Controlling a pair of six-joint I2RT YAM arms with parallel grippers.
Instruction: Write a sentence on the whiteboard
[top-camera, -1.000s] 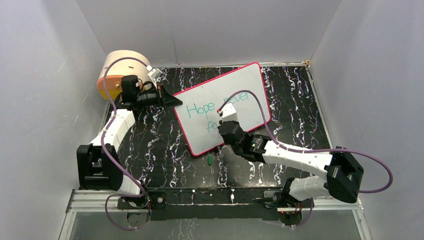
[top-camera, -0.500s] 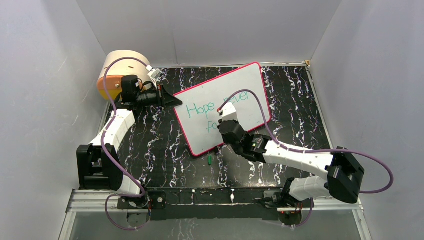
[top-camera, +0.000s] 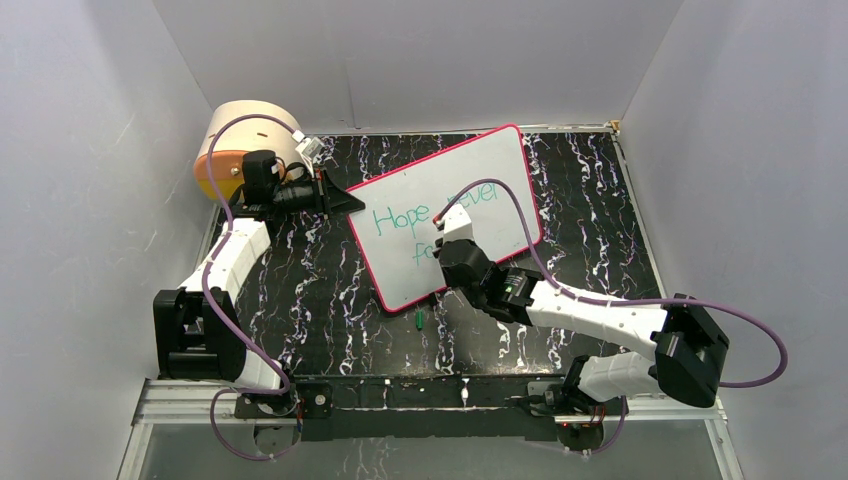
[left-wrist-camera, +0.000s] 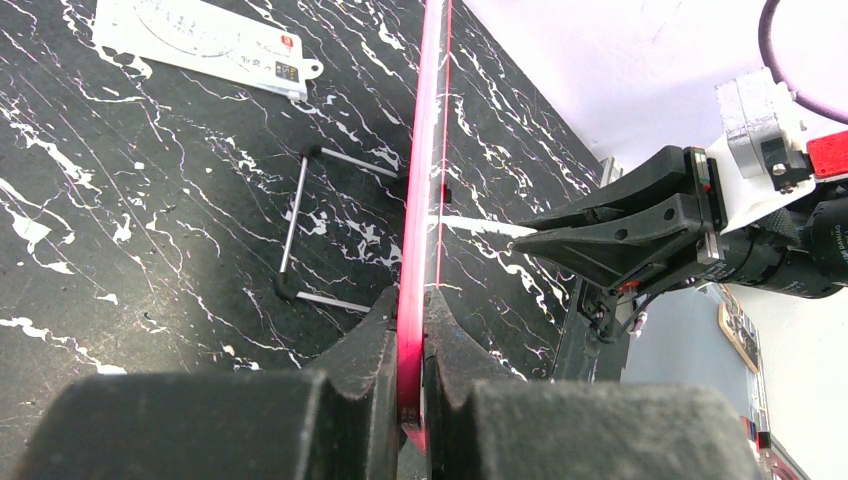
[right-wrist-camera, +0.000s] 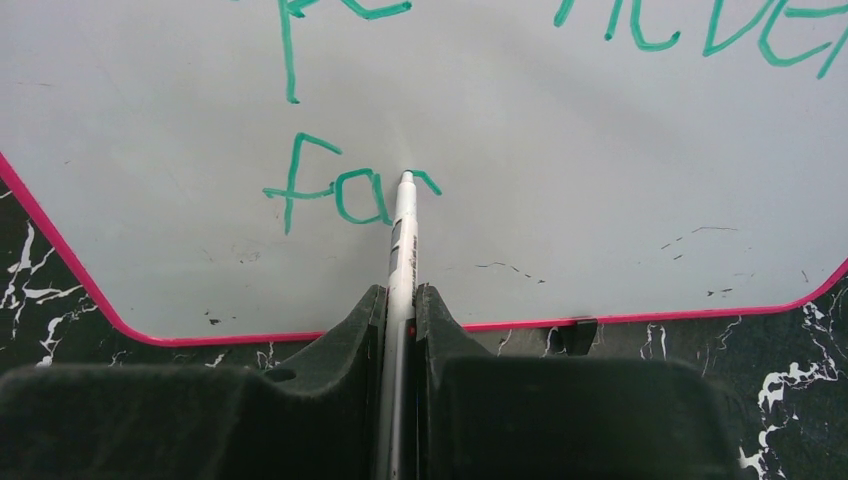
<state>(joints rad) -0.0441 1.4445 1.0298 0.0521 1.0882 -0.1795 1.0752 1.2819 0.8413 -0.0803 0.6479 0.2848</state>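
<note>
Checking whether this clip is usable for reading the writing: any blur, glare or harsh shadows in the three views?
Top view: evenly lit and sharp, but the right arm hides part of the writing on the whiteboard. Left wrist view: the left gripper's fingers are soft, the wall behind washed out. Right wrist view: writing and pen crisp, no glare.

Teal-green sentence (top-camera: 395, 220) on the whiteboard (top-camera: 450, 165): we read "Hope never" on the top line, the second word partly under a cable (top-camera: 487, 183). Below it, only "fa" and a started stroke at the pen (right-wrist-camera: 402, 250). White card (left-wrist-camera: 200, 45) on the tabletop (left-wrist-camera: 150, 200): print too small for us.
</note>
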